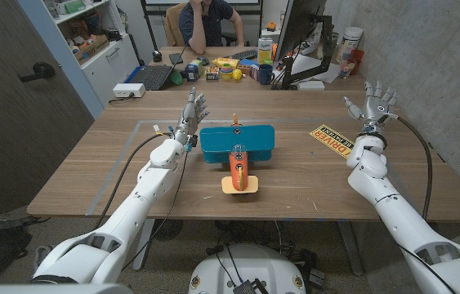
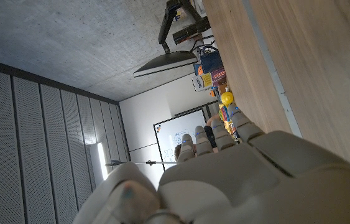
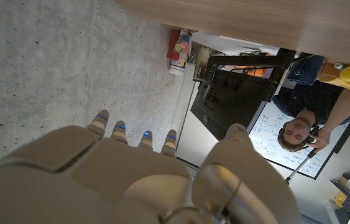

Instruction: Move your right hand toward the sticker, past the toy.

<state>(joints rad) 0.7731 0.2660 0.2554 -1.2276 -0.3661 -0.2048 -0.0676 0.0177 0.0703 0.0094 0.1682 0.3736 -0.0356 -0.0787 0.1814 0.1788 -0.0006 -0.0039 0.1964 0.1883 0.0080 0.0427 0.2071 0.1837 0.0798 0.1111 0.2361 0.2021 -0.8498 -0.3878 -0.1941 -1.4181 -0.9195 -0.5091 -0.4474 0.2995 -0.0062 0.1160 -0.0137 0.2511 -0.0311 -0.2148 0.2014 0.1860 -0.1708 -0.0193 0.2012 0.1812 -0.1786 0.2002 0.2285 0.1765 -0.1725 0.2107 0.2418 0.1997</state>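
Observation:
The toy is a blue plane with an orange body and tail, lying at the table's middle. A yellow and black sticker lies on the wood to the toy's right. My right hand is raised beyond and to the right of the sticker, fingers spread apart and holding nothing; its palm fills the right wrist view's lower part. My left hand stands just left of the toy's far left corner, fingers straight and apart, empty; its palm shows in the left wrist view.
The wooden table has a taped outline on its left part. At the far edge stand a monitor, a laptop and several small colourful items. A person sits behind the table.

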